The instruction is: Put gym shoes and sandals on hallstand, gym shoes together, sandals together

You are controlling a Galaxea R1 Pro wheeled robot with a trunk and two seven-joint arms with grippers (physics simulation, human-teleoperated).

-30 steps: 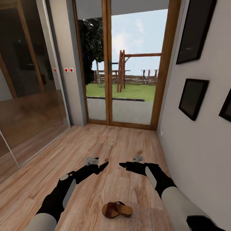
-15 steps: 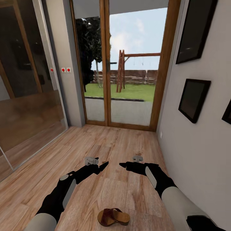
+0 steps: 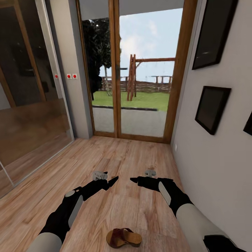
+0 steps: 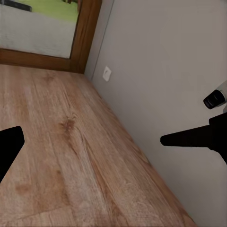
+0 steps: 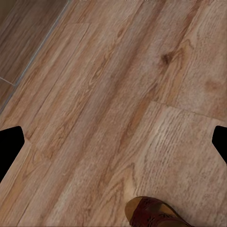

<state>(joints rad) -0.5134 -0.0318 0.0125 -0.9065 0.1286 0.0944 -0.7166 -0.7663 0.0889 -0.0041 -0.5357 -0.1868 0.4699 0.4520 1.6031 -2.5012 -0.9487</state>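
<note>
One dark brown sandal (image 3: 124,238) with a tan footbed lies on the corridor floor (image 3: 133,157), close in front of me between my two arms. Its toe end also appears in the right wrist view (image 5: 152,213). My left gripper (image 3: 113,181) and right gripper (image 3: 134,180) hover side by side above the floor, beyond the sandal, tips pointing toward each other. Both are open and hold nothing; the right one's fingers (image 5: 9,146) stand wide apart. The gym shoes and the hallstand are out of view.
A wood-framed glass door (image 3: 140,87) closes the corridor ahead. A mirrored sliding panel (image 3: 28,105) runs along the left. The right wall (image 3: 217,168), close to my right arm, carries dark picture frames (image 3: 211,106). Open floor lies ahead.
The whole picture shifted a little as the camera moved, so the sandal sits lower and further left in it. Both arms hold the same pose.
</note>
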